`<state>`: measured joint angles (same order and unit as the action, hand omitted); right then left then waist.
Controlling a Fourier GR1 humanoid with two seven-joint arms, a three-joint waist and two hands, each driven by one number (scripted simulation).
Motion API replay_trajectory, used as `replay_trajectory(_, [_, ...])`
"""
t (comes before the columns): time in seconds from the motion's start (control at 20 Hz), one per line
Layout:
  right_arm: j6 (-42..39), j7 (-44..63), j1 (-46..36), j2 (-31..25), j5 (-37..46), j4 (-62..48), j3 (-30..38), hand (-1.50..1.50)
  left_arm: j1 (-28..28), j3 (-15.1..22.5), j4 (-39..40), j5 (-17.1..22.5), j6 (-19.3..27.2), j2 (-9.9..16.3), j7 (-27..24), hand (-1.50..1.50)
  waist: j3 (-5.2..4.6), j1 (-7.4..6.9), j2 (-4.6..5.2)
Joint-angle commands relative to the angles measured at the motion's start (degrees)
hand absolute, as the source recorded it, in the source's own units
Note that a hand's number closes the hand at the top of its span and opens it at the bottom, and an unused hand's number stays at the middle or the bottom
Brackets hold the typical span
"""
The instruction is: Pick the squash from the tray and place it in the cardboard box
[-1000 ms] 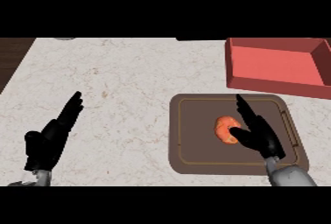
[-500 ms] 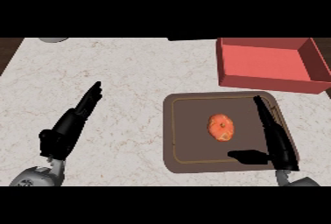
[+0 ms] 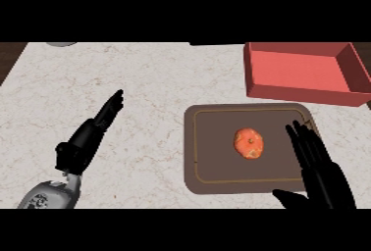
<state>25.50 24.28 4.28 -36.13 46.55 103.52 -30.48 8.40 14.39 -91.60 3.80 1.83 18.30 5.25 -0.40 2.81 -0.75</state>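
An orange squash [image 3: 249, 143] lies near the middle of the brown tray [image 3: 206, 147]. My right hand [image 3: 321, 171] is open over the tray's right side, fingers straight and pointing away, thumb out to the left; it stands just right of the squash without touching it. The red box [image 3: 304, 72] sits beyond the tray at the upper right, open on top, with nothing visible inside. My left hand [image 3: 87, 139] rests open at the left over the marble counter, fingers up.
A grey round object [image 3: 61, 44] peeks in at the counter's far left edge. A dark object [image 3: 216, 43] shows at the far edge near the middle. Dark floor lies beyond the counter's left edge.
My right hand has drawn back off the squash to its right and opened flat, so the squash now shows in full. The left hand has shifted slightly right.
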Motion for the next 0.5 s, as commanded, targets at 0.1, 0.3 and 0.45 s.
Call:
replay_trajectory(0.1, [-19.11,18.36,3.19,-3.83,3.22,21.79,-3.43,-1.50,1.67,-0.38,0.67,0.03,-1.47,-0.02,-0.42,0.00,0.10,-1.15,0.32])
replay_trajectory(0.3, [-32.19,29.32,-2.20,-0.18,-2.68,27.49,-5.18,-1.50,4.29,1.48,1.96,-0.58,-0.93,-3.16,2.15,0.00,0.21,-2.39,0.73])
replay_trajectory(0.45, [-39.53,36.67,-6.25,2.72,-7.39,32.33,-3.31,-1.50,6.06,-0.74,3.60,-0.45,-2.58,-1.91,1.70,0.00,0.27,-2.69,0.79])
